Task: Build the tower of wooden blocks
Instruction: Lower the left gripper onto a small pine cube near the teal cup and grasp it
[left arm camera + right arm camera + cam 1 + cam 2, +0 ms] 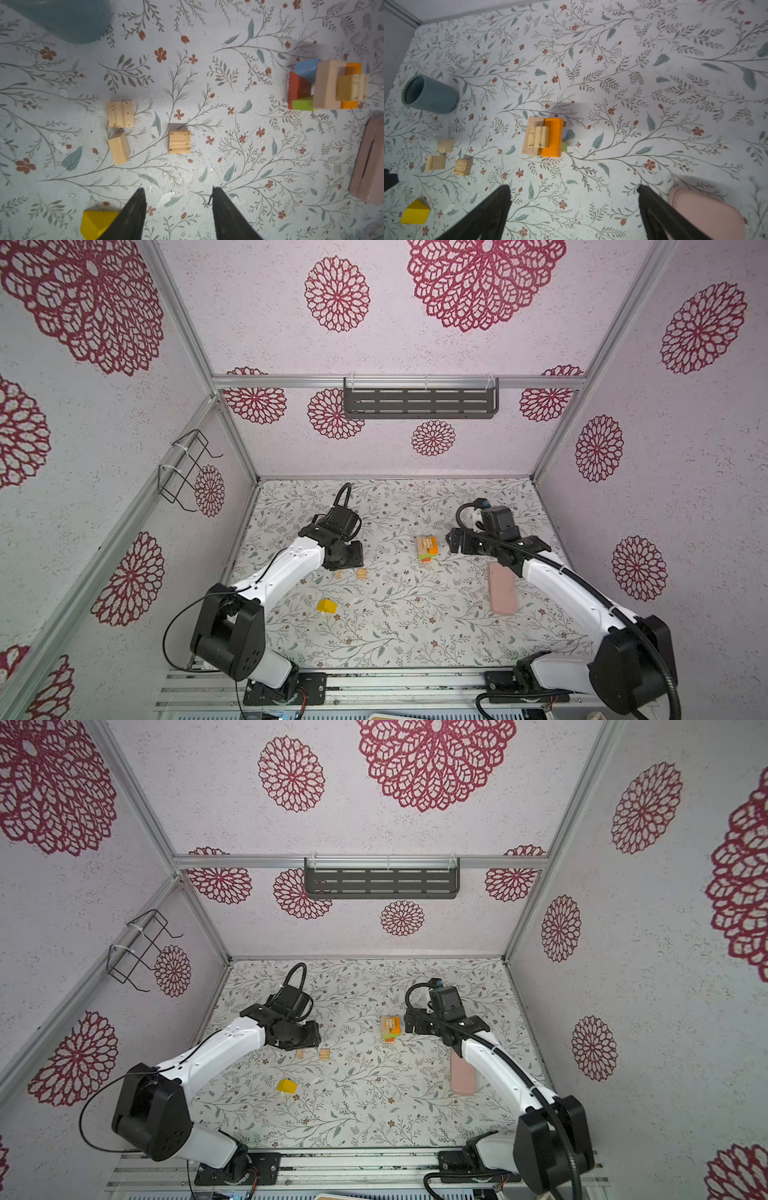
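Left claw (178, 189) is released: fingers apart, nothing between them, hanging over bare bench (207, 62). Ahead of it in the wrist view lie three loose plain wood blocks (120, 114). The grooved block (179, 141) is the one most in line with the gap, and the other two sit touching each other off to one side. A yellow block (93, 222) sits right by one finger.

Right claw (573, 186) is spread wide and empty too. In both top views it's moving just beside the tower (427, 548), not touching it.

The tower stands mid-bench, with red, blue and green at the bottom and a long plain piece and an orange one across those. A small grooved plain block on top sits off-centre.

My read is that the stack stands on its own and the step in hand is fetching the next block, left side's job. The next move calls for squaring the fingers over the grooved block, dropping down and pinching its flat sides. Then it's a gentle carry to the tower, because that top perch looks small.
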You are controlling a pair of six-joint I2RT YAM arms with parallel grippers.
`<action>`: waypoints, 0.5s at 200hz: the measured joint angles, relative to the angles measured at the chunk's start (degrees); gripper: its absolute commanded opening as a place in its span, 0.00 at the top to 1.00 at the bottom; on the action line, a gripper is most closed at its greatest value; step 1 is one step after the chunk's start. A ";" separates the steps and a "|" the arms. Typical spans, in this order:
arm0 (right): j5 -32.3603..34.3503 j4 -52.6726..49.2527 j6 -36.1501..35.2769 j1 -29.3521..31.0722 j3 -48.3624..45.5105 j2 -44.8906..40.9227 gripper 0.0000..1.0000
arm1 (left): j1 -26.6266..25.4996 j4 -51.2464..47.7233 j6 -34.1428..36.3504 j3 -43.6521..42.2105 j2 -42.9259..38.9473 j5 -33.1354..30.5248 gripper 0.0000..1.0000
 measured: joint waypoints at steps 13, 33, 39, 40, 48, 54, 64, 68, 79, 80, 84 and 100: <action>-0.26 1.97 0.00 -1.60 -2.38 -3.15 0.01 | -0.87 -0.09 -0.17 0.33 1.77 -0.22 0.48; -0.87 4.26 0.00 -3.58 -4.94 -6.05 0.01 | -1.86 -0.20 -0.17 1.44 4.57 -0.39 0.48; -1.09 4.70 0.00 -4.02 -5.55 -6.60 0.01 | -2.08 -0.26 -0.17 1.88 5.49 -0.48 0.48; -1.11 4.81 0.02 -4.11 -5.68 -6.69 0.01 | -2.10 -0.24 -0.17 1.92 5.55 -0.50 0.48; -1.22 5.29 0.00 -4.57 -6.51 -7.21 0.01 | -2.36 -0.31 -0.15 2.51 6.69 -0.68 0.48; -1.31 5.64 0.00 -4.87 -7.10 -7.48 0.01 | -2.51 -0.31 -0.15 2.93 7.45 -0.85 0.47; -1.57 5.81 0.00 -5.33 -8.04 -7.82 0.01 | -2.71 -0.31 -0.09 3.56 8.70 -1.25 0.47; -1.70 5.84 0.02 -5.49 -8.33 -7.91 0.01 | -2.75 -0.28 -0.07 3.72 9.07 -1.46 0.46; -2.27 5.88 0.00 -5.95 -8.94 -8.02 0.01 | -2.82 -0.44 0.09 4.24 10.03 -2.08 0.45; -2.27 5.90 0.00 -6.01 -9.01 -8.02 0.01 | -2.82 -0.46 0.11 4.26 10.10 -2.12 0.44; -2.56 5.90 0.00 -6.14 -9.11 -8.02 0.01 | -2.82 -0.48 0.22 4.44 10.40 -2.25 0.44; -2.73 5.92 0.00 -6.67 -9.22 -8.04 0.01 | -2.84 -0.74 0.55 5.18 11.72 -3.02 0.40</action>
